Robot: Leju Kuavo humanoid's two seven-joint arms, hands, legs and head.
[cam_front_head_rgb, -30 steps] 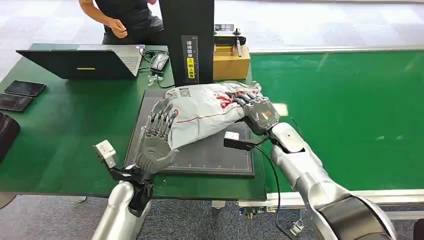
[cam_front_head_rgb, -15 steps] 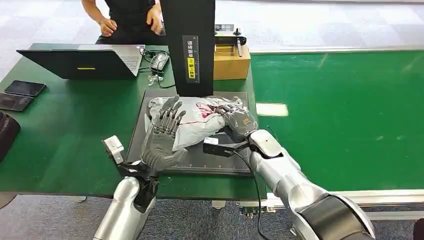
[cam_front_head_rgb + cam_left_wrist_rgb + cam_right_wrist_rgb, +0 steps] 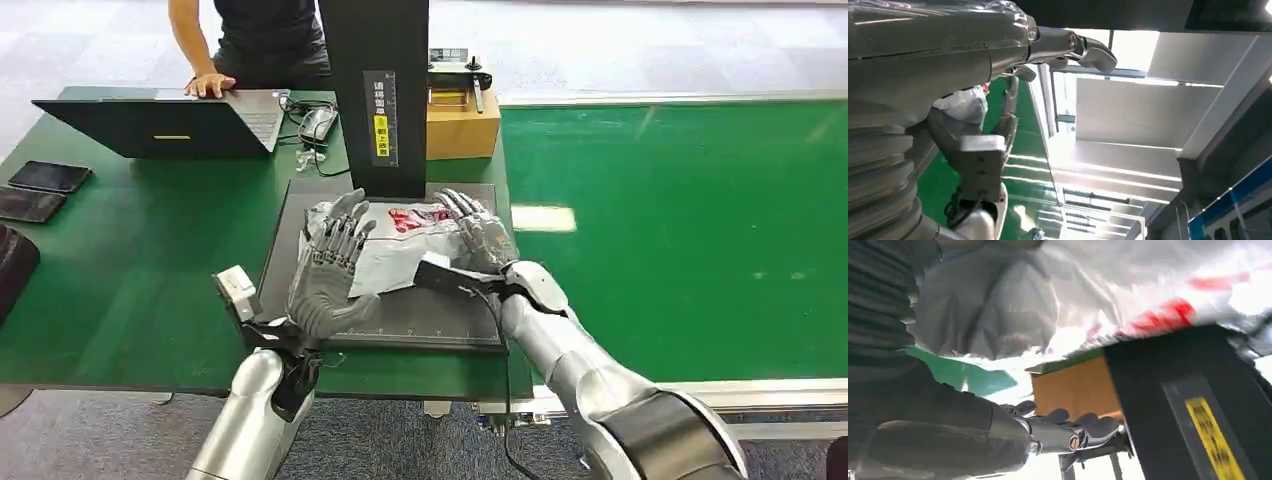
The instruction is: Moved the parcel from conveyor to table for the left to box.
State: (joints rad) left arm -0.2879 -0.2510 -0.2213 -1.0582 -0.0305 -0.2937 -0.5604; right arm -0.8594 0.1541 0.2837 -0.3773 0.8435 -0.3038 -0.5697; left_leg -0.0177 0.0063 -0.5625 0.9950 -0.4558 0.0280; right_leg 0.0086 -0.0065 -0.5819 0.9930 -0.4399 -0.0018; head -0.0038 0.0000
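Green-covered worktop; black square mat, now bearing the crumpled grey plastic parcel, carried over from the conveyor; right hand fingers spread, releasing; left hand open against it.

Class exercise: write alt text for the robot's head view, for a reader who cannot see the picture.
A grey parcel with red print lies on a black mat on a green table, between the robot's left hand and right hand, both with fingers spread. Behind stand a black post, a cardboard box and a laptop.
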